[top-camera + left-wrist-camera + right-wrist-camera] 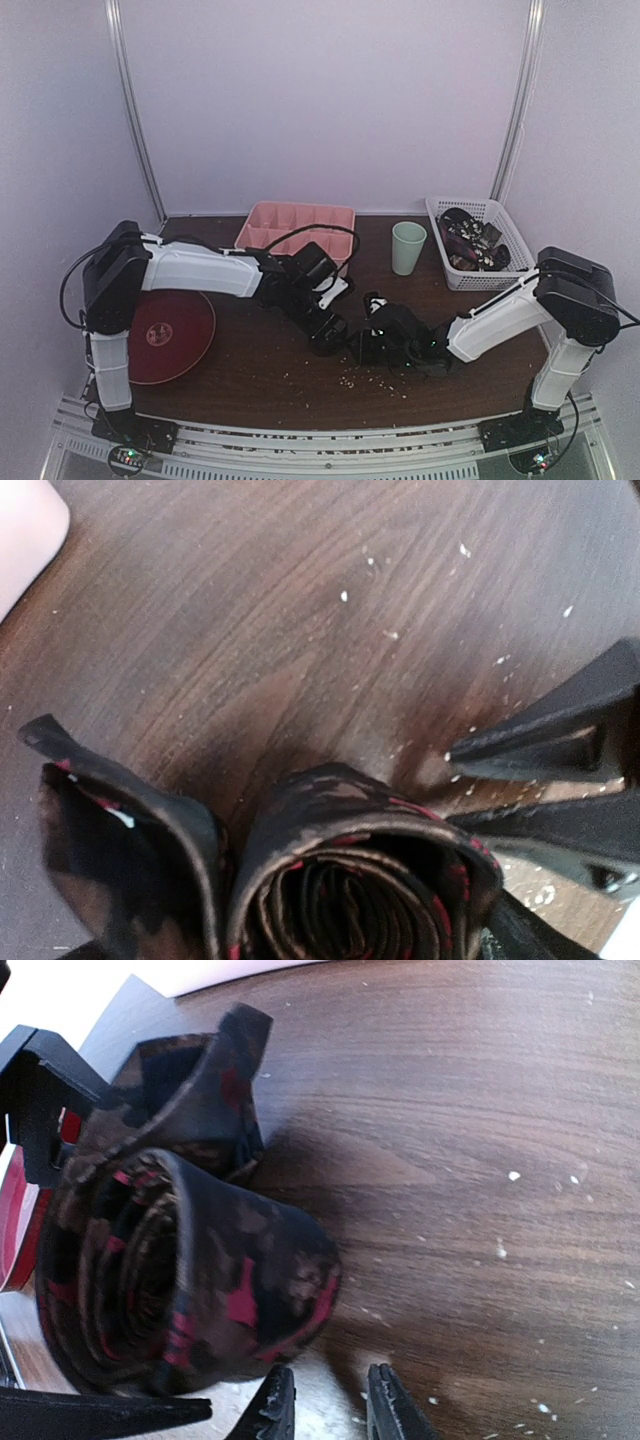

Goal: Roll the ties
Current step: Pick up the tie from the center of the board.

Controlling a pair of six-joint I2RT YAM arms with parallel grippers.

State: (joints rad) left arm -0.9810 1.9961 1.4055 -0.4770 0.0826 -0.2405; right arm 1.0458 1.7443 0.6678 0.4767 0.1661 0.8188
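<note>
Rolled tie (360,880) sits on the table (260,370), centre front. My left gripper (333,343) reaches low, jaws wide around it; the right gripper (330,1405) lies beside, narrowly parted, seemingly empty. My left wrist view cuts off the roll's bottom.

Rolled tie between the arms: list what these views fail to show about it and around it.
Top view: the rolled tie is lost between the dark left end effector and right end effector.
Left wrist view: the bottom edge cuts off the coil's lower half.
Right wrist view: black end effector parts cover the coil's left and lower rim.
Top view: the dark pile in the basket is too small to count.
</note>
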